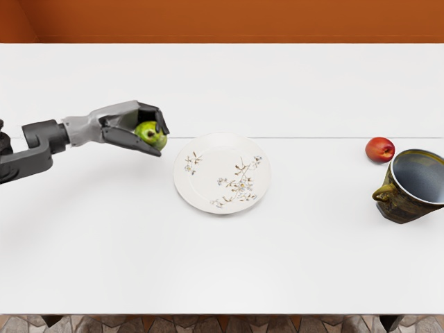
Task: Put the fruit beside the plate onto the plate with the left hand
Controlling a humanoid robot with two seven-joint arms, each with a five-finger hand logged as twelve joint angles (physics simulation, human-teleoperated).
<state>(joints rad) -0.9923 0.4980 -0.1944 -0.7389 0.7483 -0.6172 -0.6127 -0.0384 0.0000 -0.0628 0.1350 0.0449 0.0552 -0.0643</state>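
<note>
A green apple point(149, 132) is held in my left hand point(144, 128), whose fingers curl around it just left of the plate. The arm reaches in from the left edge. The white plate point(208, 187) with a floral pattern lies at the table's middle, and nothing rests on it. The apple is a short way from the plate's left rim; I cannot tell if it is touching the table. My right hand does not show.
A red fruit point(380, 149) lies far right on the table. Beside it stands a dark olive mug point(409, 186) with a grey inside, cut by the right edge. The white table point(222, 277) extends wide in front.
</note>
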